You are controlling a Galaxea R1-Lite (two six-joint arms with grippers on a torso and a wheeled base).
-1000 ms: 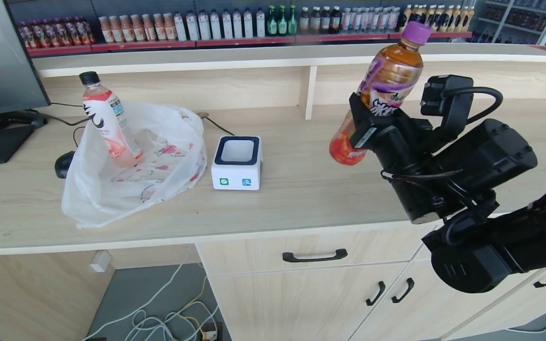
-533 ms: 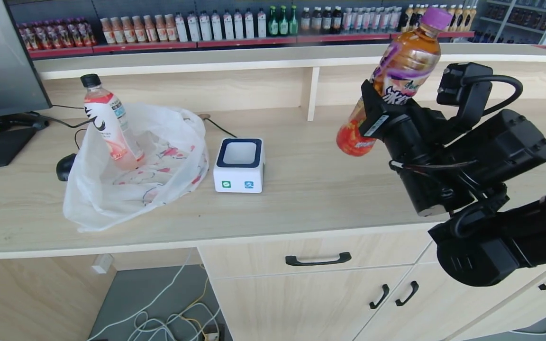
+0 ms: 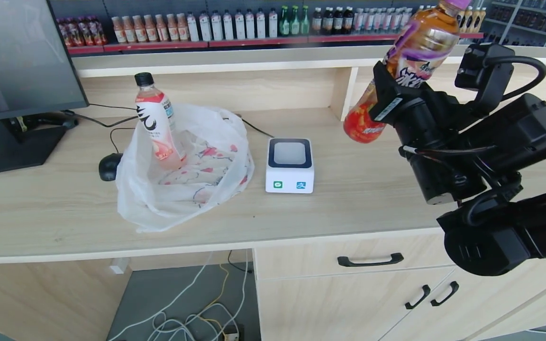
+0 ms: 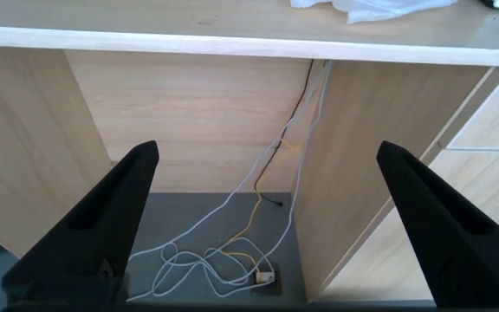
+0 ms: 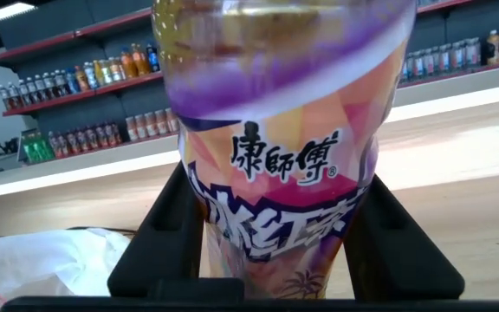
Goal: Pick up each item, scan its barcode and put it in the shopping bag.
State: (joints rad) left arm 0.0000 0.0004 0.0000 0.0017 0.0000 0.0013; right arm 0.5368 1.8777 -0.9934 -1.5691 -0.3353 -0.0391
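Two bottles on record.

Tea bottle [image 3: 408, 61]: orange liquid, purple cap and label. The right fingers [image 3: 380, 84] are clamped on its lower half and hold it in the air. It is tilted, cap end uppermost and leaning right. It is up and to the right of the scanner [image 3: 289, 165], well above the table [image 3: 372, 203] and not touching it. The right wrist view confirms the grip: the tea bottle [image 5: 284, 173] sits between the two black fingers [image 5: 158, 247], one pressed against each side.

Pink bottle [image 3: 157, 124]: black cap, leaning inside the bag [image 3: 206, 184], with the neck above the rim. The bag is white plastic with red print. It lies slumped open on the table just left of the scanner, with a narrow gap between them.

Scanner: small white cube standing on the table, with a dark-framed window facing up and two small icons on the near face.

Left fingers [image 4: 102, 238]: spread wide, nothing between them. They are below the table [image 4: 145, 35] edge, left of the scanner. They point into the open bay under the table, where cables [image 4: 232, 251] lie on the floor. A corner of the bag [image 4: 379, 7] shows over the edge.

Further left of the scanner, past the bag: black mouse [image 3: 108, 166], then monitor [image 3: 17, 52]. Behind the scanner, past the table's raised back ledge: shelf [image 3: 254, 43] of drinks.
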